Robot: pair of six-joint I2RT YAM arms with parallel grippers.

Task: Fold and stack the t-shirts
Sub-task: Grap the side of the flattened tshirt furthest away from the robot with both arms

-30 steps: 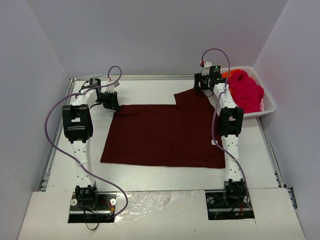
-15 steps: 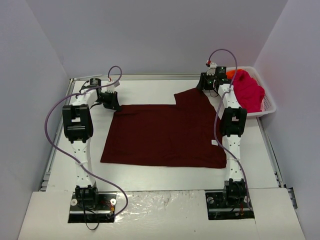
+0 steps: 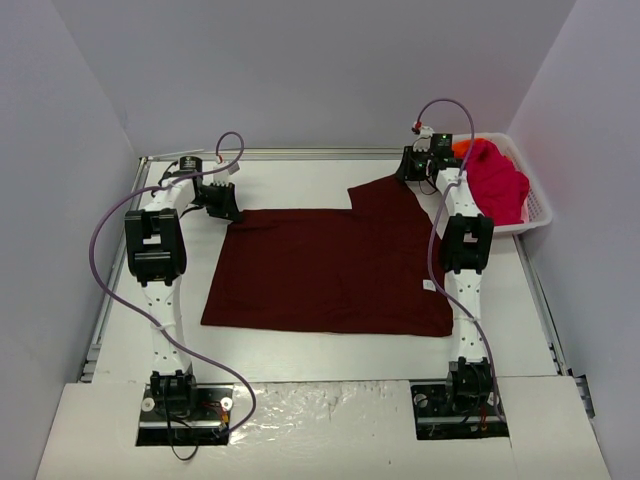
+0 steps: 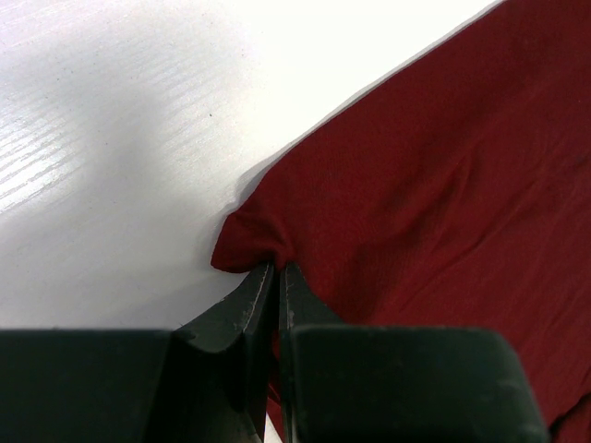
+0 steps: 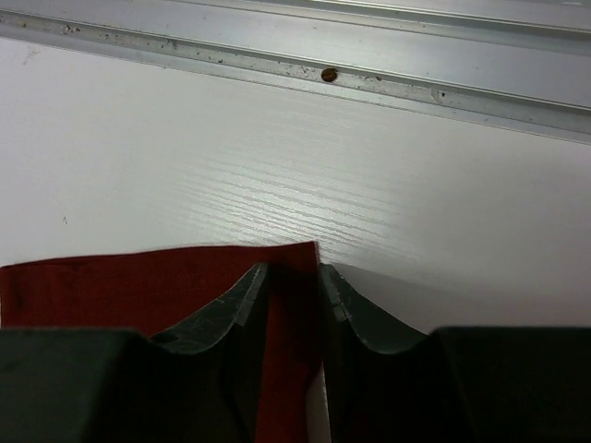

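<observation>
The large dark maroon cloth t-shirt [image 3: 330,270] lies flat on the white table [image 3: 300,170], left jaws clamped on its far-left corner, right jaws slightly apart astride its far-right sleeve corner, likely for 1 fold.

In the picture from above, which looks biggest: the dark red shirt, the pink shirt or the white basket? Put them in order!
1. Dark red shirt
2. White basket, partly hidden
3. Pink shirt, bunched up inside the basket
</observation>
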